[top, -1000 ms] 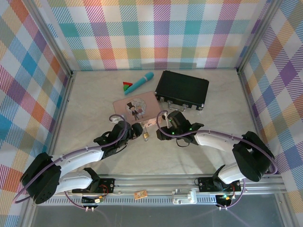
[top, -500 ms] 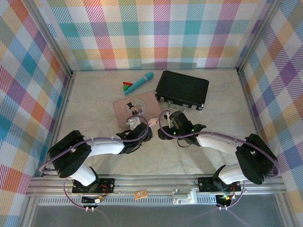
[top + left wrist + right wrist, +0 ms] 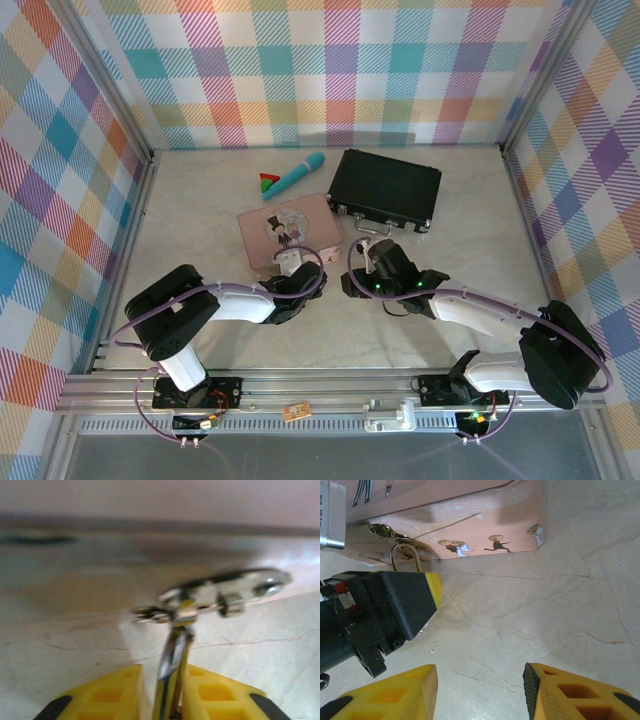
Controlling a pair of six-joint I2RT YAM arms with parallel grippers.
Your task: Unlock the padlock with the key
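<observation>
In the left wrist view, the left pincer (image 3: 162, 680) is clamped on the padlock (image 3: 171, 660), whose silver hoop rises between the yellow fingers (image 3: 110, 695). A blurred grey clasp (image 3: 225, 587) lies across its top.

The right wrist view sets this in place. The hoop stands just before the side wall of the pink tin (image 3: 485, 535), above the desk (image 3: 545, 620). The right pincer (image 3: 480, 690) stands apart, with bare desk between its fingers.

That wall bears small drawn figures. A white label (image 3: 330, 515) has print too small to read.

From the top view, the tin's lid carries a round drawing. Behind the tin lie a black case (image 3: 385, 188), a teal wand (image 3: 295, 175) and a red-green triangle (image 3: 267, 182). An orange tag (image 3: 296, 411) sits on the rail (image 3: 500, 385)
</observation>
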